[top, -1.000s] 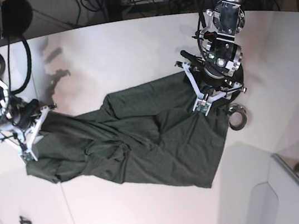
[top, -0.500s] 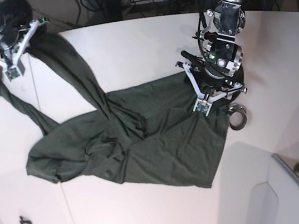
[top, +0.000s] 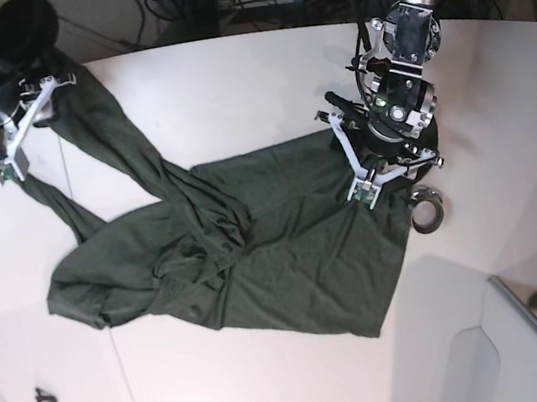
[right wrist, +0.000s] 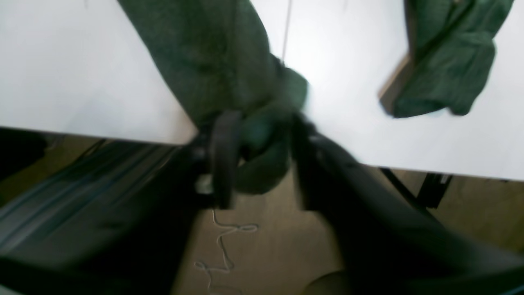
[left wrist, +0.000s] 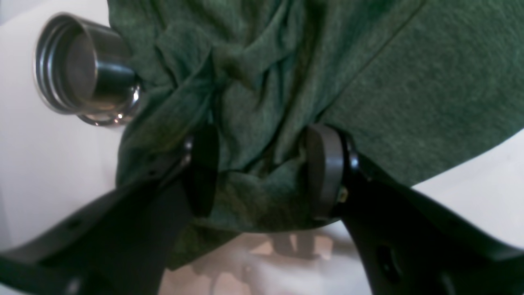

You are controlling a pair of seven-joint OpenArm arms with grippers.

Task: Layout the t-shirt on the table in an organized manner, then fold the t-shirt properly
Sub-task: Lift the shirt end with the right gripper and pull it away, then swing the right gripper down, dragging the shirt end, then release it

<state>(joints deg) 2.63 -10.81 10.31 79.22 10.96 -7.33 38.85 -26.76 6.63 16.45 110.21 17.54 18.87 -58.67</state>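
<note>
Green cloth covers the middle of the white tabletop: the t-shirt lies rumpled, its main body stretched roughly from the lower left of the base view toward the right, where its edge ends just beside a small metal cup. From the crumpled middle a long strip of the same cloth runs diagonally up to the far left corner, so the garment's longest line points from that corner down toward the cup side.

At that corner the right end effector sits at the tabletop's edge, its two dark pads set partly apart with a wad of shirt fabric between them; the view is blurred, and I cannot tell whether the cloth is pinched or just slack in the gap. A loose flap of shirt lies near it.

On the other side, the left end effector stands half spread, with a bunch of fabric between its pads and pressed low on the shirt. The shiny metal cup lies on its side next to the cloth, its mouth showing nothing inside.
</note>
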